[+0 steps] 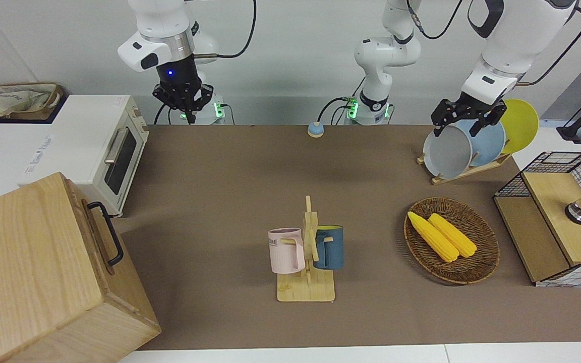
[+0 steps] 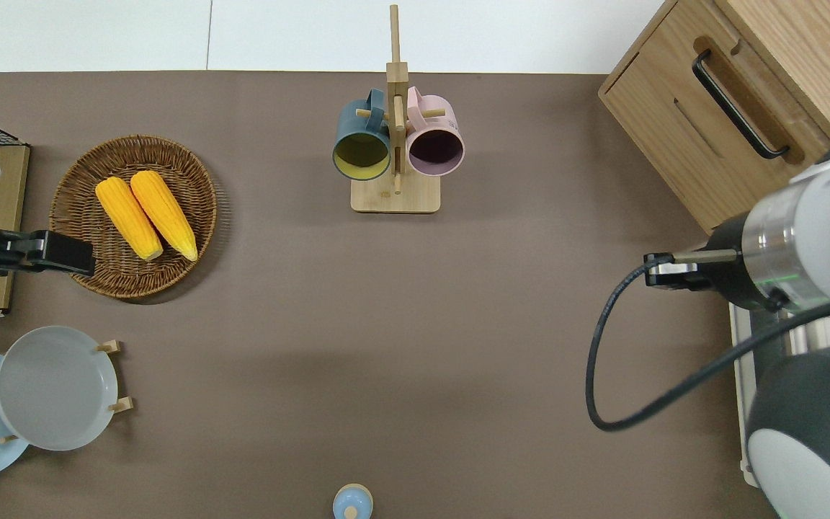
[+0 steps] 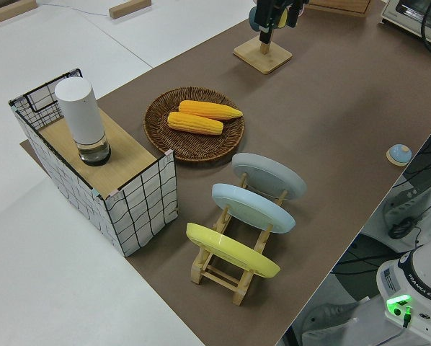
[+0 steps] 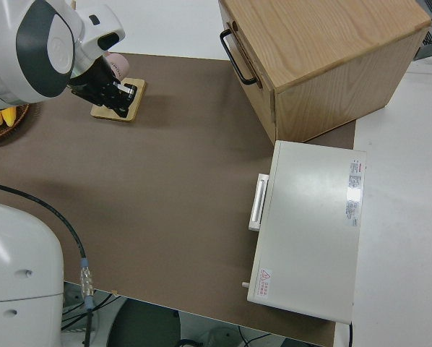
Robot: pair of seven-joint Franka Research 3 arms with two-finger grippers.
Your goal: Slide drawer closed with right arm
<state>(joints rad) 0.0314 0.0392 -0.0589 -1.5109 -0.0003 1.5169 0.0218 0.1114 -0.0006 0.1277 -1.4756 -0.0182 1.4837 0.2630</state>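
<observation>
A: Where's the wide, shallow light-wood drawer (image 2: pixel 710 126) w/ the black metal bar handle (image 2: pixel 738 104)?

B: In the top of the big pale wooden box (image 1: pixel 28 262), at the right arm's end of the table, farther from the robots than the white toaster oven (image 1: pixel 94 146). Its front looks flush w/ the box face. Probably fully in, but the seam is thin from here, so I wouldn't swear to it.

A: And the right arm's black two-finger gripper (image 1: pixel 183 101)?

B: Raised, well apart from the drawer, approx. over the brown mat (image 2: pixel 386 324) beside the oven. Holding nothing. It's clenched. Left arm is parked.

A: So if a gap is left?

B: Press on the flat front beside the handle, not on the bar. The box sits at an angle, so push square to its face, along the slide. Go slow, else the whole box may skid on the mat.
</observation>
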